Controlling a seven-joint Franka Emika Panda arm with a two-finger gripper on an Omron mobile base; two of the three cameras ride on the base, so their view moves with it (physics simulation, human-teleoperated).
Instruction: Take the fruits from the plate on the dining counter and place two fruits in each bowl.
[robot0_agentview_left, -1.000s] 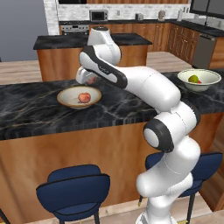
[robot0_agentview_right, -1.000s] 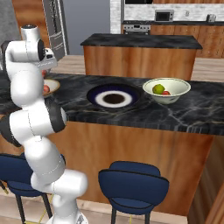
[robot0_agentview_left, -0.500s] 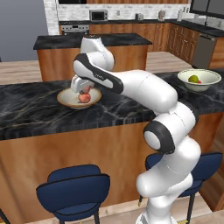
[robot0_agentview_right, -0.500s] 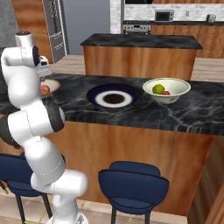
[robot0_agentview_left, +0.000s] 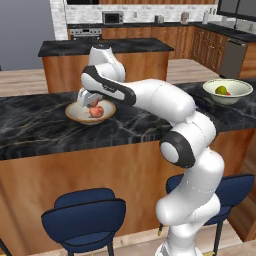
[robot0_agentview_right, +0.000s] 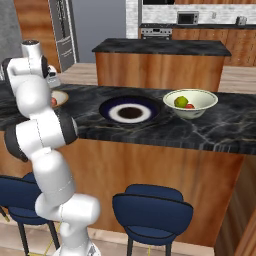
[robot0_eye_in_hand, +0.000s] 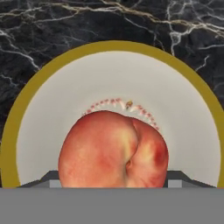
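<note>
I am lowering a pinkish-red fruit (robot0_eye_in_hand: 113, 148) into the tan bowl (robot0_agentview_left: 75, 113) on the desk (robot0_agentview_left: 35, 125), my tool (robot0_agentview_left: 90, 100) gripping it between the tips. To do this well, I judge I should let go low, beside the fruit already lying there (robot0_agentview_left: 97, 111), so neither rolls out. My arm is reaching far left, hand pointing down. The plate (robot0_agentview_right: 130, 109) is lying bare; two fruits are sitting in the pale bowl (robot0_agentview_right: 191, 102).

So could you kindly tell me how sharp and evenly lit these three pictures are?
Left base view: soft, even light, no harsh shadows, slightly blurry; the tan bowl reads clearly. Right base view: equally soft, the plate without glare. Hand view: a fruit looms large and smooth-edged, the marble veins crisp.
</note>
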